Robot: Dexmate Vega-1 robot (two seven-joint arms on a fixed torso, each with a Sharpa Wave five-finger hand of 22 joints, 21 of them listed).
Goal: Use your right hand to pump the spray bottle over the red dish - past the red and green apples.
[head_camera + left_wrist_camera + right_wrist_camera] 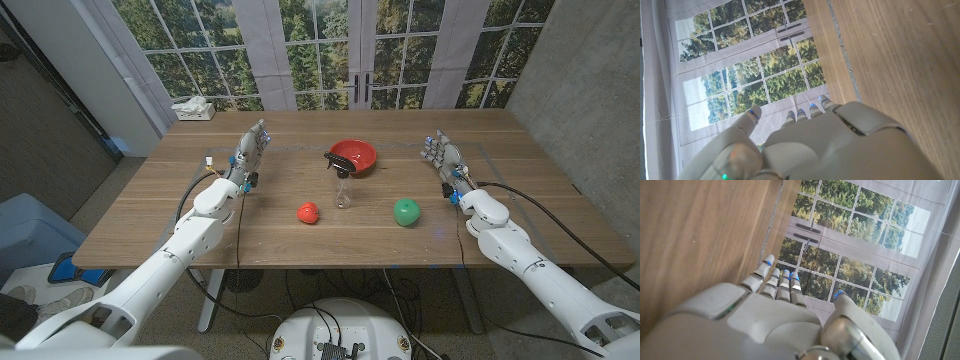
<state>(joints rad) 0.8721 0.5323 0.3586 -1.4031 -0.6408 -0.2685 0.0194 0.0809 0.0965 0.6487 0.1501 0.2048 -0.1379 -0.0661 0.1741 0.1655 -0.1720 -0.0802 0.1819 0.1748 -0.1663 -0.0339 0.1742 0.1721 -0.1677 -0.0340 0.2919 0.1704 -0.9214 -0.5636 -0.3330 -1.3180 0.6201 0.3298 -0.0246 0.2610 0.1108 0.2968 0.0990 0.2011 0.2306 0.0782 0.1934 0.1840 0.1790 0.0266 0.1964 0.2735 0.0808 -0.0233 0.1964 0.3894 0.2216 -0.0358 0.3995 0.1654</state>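
Your right hand (437, 152) holds nothing: its fingers (774, 282) are stretched out straight and close together, the thumb set apart, well to the right of the spray bottle (342, 180). Your left hand (254, 143) is likewise unclenched and carries nothing, off to the bottle's left. The spray bottle stands upright, long axis vertical, its black trigger head pointing toward the bottle's left. The red dish (353, 155) sits just behind the bottle, at its far side. The red apple (308, 212) lies near and left of the bottle, the green apple (406, 211) near and right of it, all on the wooden table (520, 190).
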